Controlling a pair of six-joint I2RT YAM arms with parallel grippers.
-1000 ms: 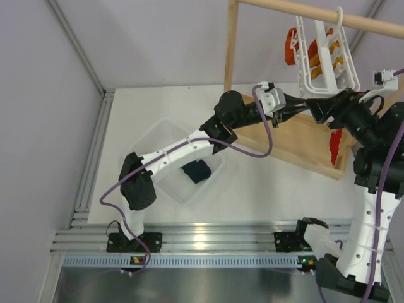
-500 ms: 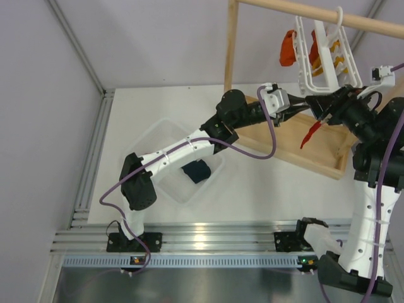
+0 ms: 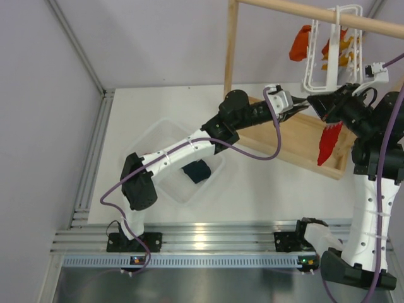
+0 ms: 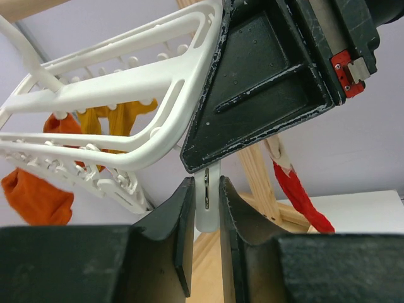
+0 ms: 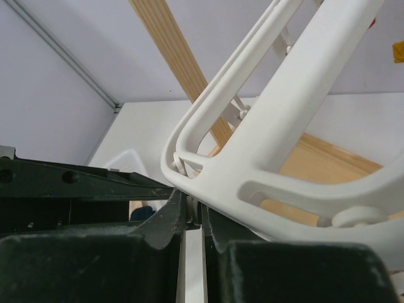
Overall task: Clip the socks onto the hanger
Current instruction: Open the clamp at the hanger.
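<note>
The white hanger (image 3: 330, 68) hangs by its hook from the wooden rod. My left gripper (image 3: 297, 106) is shut on one of its dangling white clips (image 4: 207, 211), pinching the clip's tail between both fingers (image 4: 183, 221). My right gripper (image 3: 315, 102) meets it tip to tip from the right and is shut on the same clip (image 5: 203, 213) just under the hanger frame (image 5: 284, 139). The red sock (image 3: 328, 144) dangles beneath the right gripper; where its beige top (image 4: 276, 150) is caught is hidden. The navy sock (image 3: 197, 170) lies in the clear tub.
An orange sock (image 3: 301, 43) and a yellow one (image 3: 341, 45) are clipped on the hanger. The light wooden rack has a post (image 3: 231, 50) and a base board (image 3: 297, 139) under both grippers. The clear tub (image 3: 158, 136) sits under the left arm.
The right gripper has closed. The hanger has swung up and to the right with its orange and yellow socks. The red sock swung left, then back to hang broadside.
</note>
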